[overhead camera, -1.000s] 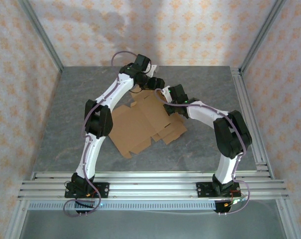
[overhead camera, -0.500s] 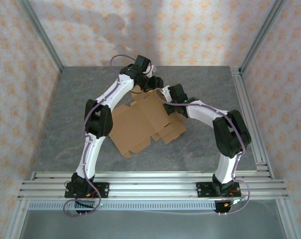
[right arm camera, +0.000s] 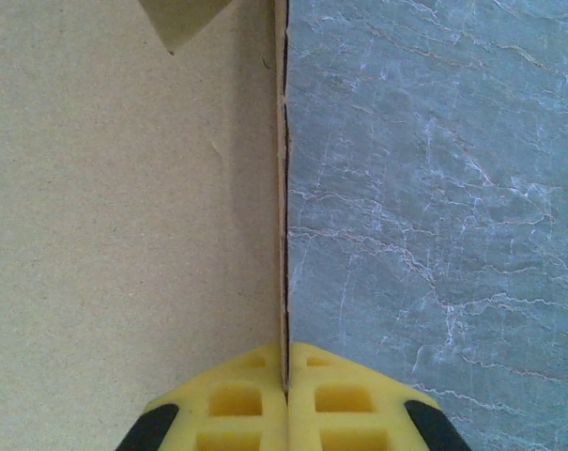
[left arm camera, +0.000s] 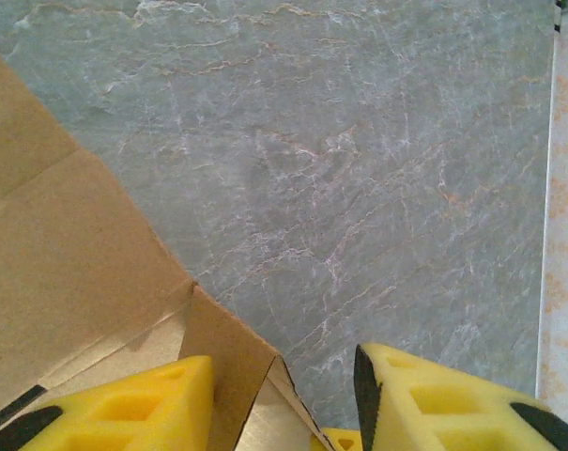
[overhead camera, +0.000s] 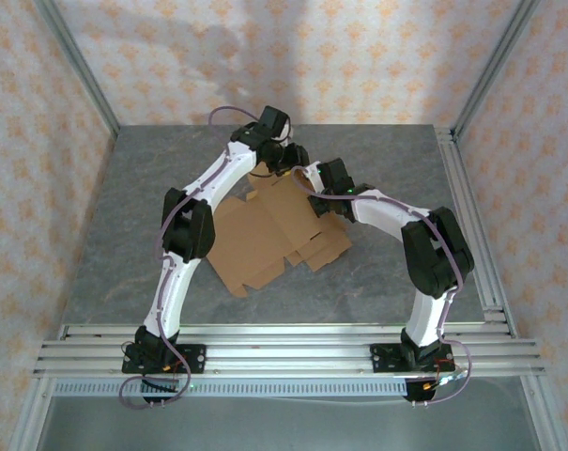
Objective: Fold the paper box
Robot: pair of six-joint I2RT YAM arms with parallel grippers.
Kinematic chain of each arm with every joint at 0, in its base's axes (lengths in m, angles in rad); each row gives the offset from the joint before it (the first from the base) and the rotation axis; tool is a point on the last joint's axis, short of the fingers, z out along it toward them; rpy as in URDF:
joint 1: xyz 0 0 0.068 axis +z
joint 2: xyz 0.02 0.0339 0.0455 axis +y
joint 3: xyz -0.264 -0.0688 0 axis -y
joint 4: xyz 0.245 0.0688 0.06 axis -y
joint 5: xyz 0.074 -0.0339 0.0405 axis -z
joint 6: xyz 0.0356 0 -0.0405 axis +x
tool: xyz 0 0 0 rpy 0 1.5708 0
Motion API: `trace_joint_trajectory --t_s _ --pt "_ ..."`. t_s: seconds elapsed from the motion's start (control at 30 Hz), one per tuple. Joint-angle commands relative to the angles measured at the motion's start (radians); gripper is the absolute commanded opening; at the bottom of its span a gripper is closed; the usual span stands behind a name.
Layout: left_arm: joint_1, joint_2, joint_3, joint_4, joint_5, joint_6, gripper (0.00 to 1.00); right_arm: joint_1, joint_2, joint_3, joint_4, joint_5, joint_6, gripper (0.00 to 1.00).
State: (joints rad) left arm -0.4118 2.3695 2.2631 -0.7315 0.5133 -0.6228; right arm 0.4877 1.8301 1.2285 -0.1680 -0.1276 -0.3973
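Tan-brown die-cut cardboard paper box (overhead camera: 265,235) lies mid grey marbled table (overhead camera: 115,216); right gripper (right arm camera: 285,366) clamped on its edge, left gripper (left arm camera: 282,371) fingers apart astride a raised flap (left arm camera: 222,357); we judge the flap should sit deep before closing

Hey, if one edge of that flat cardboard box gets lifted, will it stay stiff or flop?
The paper box probably hinges at creases: one flap stands up by the left gripper. Likely light: the right gripper pinches a thin edge.

Evenly, softly lit from above. Faint shadows are thrown on the back wall (overhead camera: 204,47) and in the paper box (left arm camera: 77,263) fold. Nearby fingers (left arm camera: 124,404) are rendered slightly soft.
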Motion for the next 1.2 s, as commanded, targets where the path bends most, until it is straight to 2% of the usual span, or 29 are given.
trace_joint_trajectory --t_s 0.0,0.23,0.57,0.63,0.8,0.87,0.9,0.93,1.03,1.17 --pt "-0.01 -0.004 -0.015 -0.019 -0.045 -0.056 0.41 0.006 0.006 0.037 0.005 0.009 -0.014 0.0" --pt "-0.014 0.006 -0.016 0.003 -0.042 -0.108 0.33 0.008 0.009 0.038 0.004 0.009 -0.02 0.0" --pt "-0.014 0.013 -0.01 -0.007 -0.028 -0.124 0.14 0.01 0.018 0.048 0.002 0.009 -0.022 0.0" --pt "-0.015 0.013 -0.009 -0.008 -0.029 -0.123 0.14 0.009 0.018 0.05 0.0 0.011 -0.024 0.0" --pt "-0.014 0.013 -0.008 -0.008 -0.026 -0.121 0.29 0.01 0.018 0.051 -0.004 0.016 -0.026 0.0" --pt "-0.013 0.013 -0.008 -0.007 -0.023 -0.121 0.39 0.009 0.018 0.051 -0.004 0.016 -0.025 0.0" --pt "-0.014 0.013 -0.008 -0.005 -0.021 -0.121 0.4 0.008 0.018 0.051 -0.005 0.016 -0.025 0.0" --pt "-0.014 0.014 -0.008 -0.004 -0.019 -0.121 0.39 0.008 0.018 0.05 -0.006 0.017 -0.025 0.0" --pt "-0.013 0.015 -0.007 -0.002 -0.015 -0.121 0.21 0.009 0.015 0.049 -0.007 0.02 -0.025 0.0" --pt "-0.015 0.014 -0.001 -0.009 -0.018 -0.113 0.2 0.009 0.012 0.047 -0.009 0.025 -0.026 0.0"
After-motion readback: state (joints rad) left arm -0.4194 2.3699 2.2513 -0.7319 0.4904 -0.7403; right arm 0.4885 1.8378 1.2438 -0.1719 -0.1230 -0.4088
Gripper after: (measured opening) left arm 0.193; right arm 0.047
